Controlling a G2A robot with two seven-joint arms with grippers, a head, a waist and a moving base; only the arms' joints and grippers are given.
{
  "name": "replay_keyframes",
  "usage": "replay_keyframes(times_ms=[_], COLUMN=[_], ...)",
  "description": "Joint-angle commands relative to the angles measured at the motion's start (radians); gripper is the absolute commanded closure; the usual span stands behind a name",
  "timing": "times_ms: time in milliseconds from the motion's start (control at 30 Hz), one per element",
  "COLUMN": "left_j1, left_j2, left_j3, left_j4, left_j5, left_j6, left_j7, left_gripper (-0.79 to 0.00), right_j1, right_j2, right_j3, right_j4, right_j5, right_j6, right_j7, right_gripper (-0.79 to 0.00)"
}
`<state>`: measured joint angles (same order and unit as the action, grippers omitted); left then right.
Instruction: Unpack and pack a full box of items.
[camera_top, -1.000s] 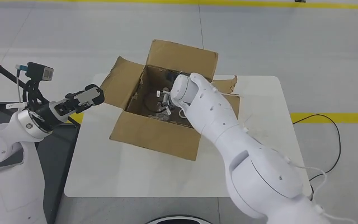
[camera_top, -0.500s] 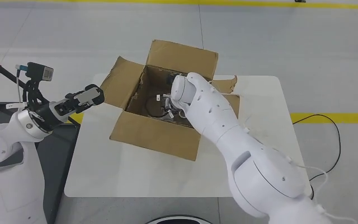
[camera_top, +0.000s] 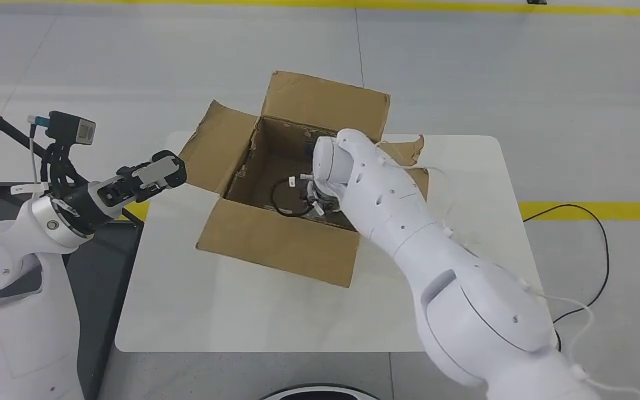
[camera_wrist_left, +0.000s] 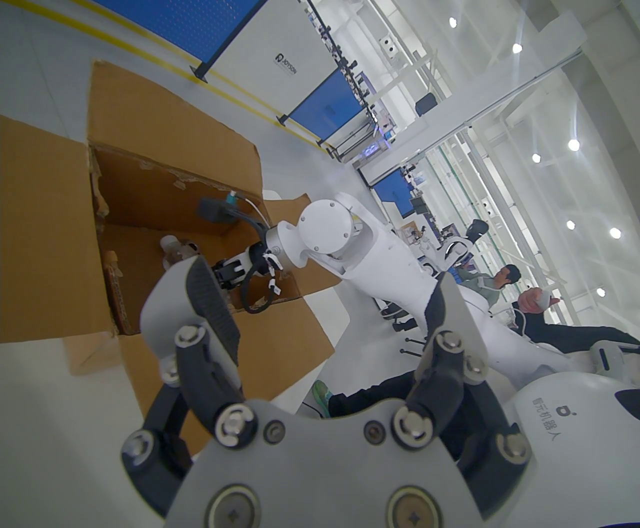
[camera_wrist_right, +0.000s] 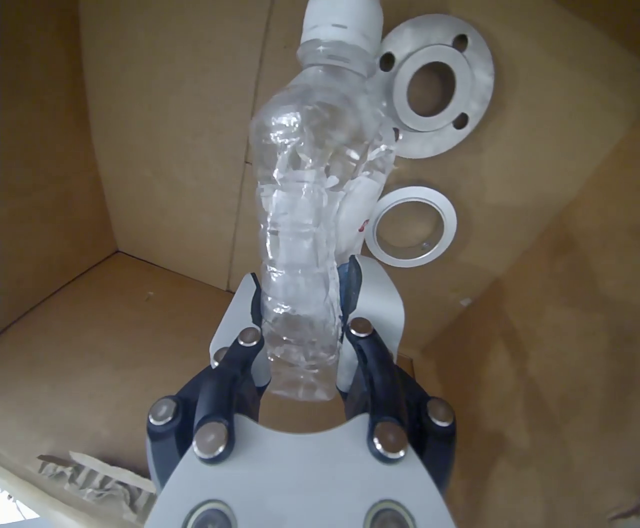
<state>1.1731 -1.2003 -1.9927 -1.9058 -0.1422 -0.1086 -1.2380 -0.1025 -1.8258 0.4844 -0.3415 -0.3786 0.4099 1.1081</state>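
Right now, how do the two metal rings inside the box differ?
The flange is larger, with small bolt holes around its bore; the plain ring is smaller, thinner-rimmed, without holes. Both are round, silvery, lying flat beyond the crushed plastic bottle.

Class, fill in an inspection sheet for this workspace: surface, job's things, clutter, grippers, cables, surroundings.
Surface: white table, bearing the box.
Job's things: box open, cardboard; crushed clear bottle inside it; flange and ring on the box floor.
Clutter: nothing seen.
Grippers: right gripper in the box, shut on the bottle; left gripper open, beside the box, holding nothing.
Cables: black loop at the right wrist; a cable on the floor.
Surroundings: floor with yellow lines.
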Motion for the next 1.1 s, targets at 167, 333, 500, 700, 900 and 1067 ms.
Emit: replay_keyframes(times_ms=[167,333,500,700,900,1067], left_j1=[0.0,0.0,0.0,0.0,0.0,0.0], left_j2=[0.0,0.0,0.0,0.0,0.0,0.0], left_j3=[0.0,0.0,0.0,0.0,0.0,0.0], left_j4=[0.0,0.0,0.0,0.0,0.0,0.0], left_j5=[0.0,0.0,0.0,0.0,0.0,0.0], left_j6=[0.0,0.0,0.0,0.0,0.0,0.0], left_j7=[0.0,0.0,0.0,0.0,0.0,0.0], left_gripper=[-0.785,-0.785,-0.785,-0.785,-0.785,-0.785], right_j1=[-0.013,-0.025,-0.042,-0.064,-0.093,-0.146], right_j2=[0.028,0.051,0.077,0.113,0.156,0.192], right_j3=[-0.002,0.006,0.018,0.038,0.073,0.13], right_j4=[-0.04,-0.076,-0.119,-0.186,-0.271,-0.388], right_j5=[-0.065,-0.101,-0.138,-0.185,-0.231,-0.23], right_j6=[0.002,0.011,0.03,0.059,0.098,0.119], right_j7=[0.048,0.074,0.095,0.128,0.153,0.118], right_gripper=[0.0,0.0,0.0,0.0,0.0,0.0])
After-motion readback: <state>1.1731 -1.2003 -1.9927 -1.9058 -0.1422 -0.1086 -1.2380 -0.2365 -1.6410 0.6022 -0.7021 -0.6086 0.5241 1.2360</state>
